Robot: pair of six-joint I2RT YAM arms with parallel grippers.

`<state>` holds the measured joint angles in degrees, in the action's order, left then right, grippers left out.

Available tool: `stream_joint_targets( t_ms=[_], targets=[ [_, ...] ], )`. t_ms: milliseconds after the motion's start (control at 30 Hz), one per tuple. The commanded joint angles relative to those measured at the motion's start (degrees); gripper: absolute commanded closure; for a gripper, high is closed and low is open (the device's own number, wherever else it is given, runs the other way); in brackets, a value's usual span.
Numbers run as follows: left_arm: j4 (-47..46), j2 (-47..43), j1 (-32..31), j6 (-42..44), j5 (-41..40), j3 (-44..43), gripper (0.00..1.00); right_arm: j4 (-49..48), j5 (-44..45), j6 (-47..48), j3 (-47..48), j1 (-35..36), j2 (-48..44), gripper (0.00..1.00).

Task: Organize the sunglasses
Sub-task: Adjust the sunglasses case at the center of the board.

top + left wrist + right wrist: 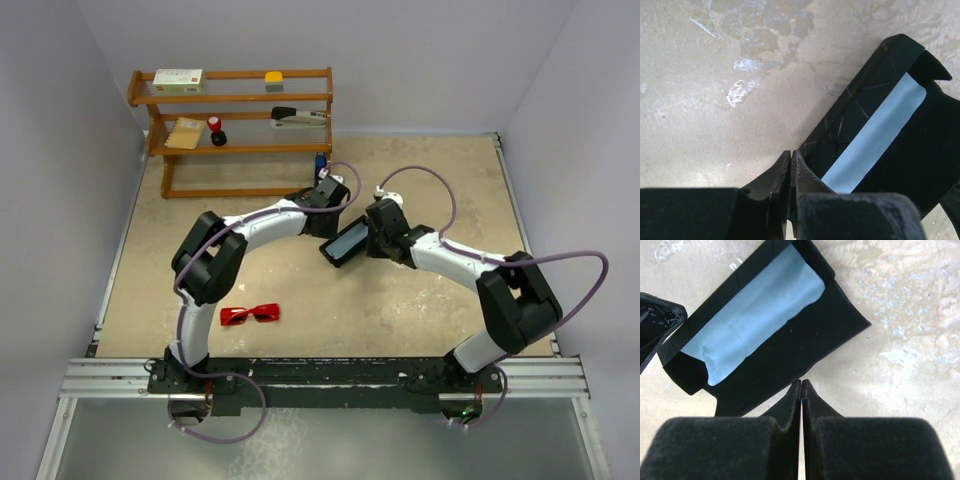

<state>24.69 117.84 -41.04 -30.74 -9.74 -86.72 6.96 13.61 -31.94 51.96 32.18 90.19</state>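
Observation:
The red sunglasses (250,315) lie folded flat on the table near the front left, apart from both grippers and seen only in the top view. A black case (347,243) lies open mid-table with a light blue cloth (755,315) inside. My left gripper (791,153) is shut on the near edge of the case (840,130), beside the cloth (875,135). My right gripper (801,382) is shut too, on the edge of the case's open flap (805,350). From above, the left gripper (333,222) and right gripper (368,243) flank the case.
A wooden shelf (240,125) stands at the back left, holding a box, a stapler and small items. A small blue object (320,162) sits beside its right foot. White walls enclose the table on three sides, and a metal rail (320,372) runs along the front.

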Motion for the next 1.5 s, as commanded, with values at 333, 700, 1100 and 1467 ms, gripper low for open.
stream_joint_targets(
  t_ms=[333, 700, 1100, 1467],
  targets=[
    [-2.3, -4.8, -3.7, -3.0, -1.0, 3.0, 1.0, 2.3, 3.3, 0.4, -3.1, -0.2, -5.5, 1.0],
    [-2.1, -7.0, -5.4, -4.3, -0.5, 3.4, 1.0, 3.0, 4.4, -0.1, -3.3, -0.2, -5.6, 1.0],
    [-1.7, -8.0, -5.8, -4.1, -1.0, 4.4, 1.0, 5.0, 5.5, -1.2, -3.8, -0.1, -9.4, 1.0],
    [-0.7, -12.6, 0.2, -2.5, -1.1, 5.7, 1.0, 4.2, 1.4, 0.8, -4.2, 0.2, -13.5, 1.0]
  ],
)
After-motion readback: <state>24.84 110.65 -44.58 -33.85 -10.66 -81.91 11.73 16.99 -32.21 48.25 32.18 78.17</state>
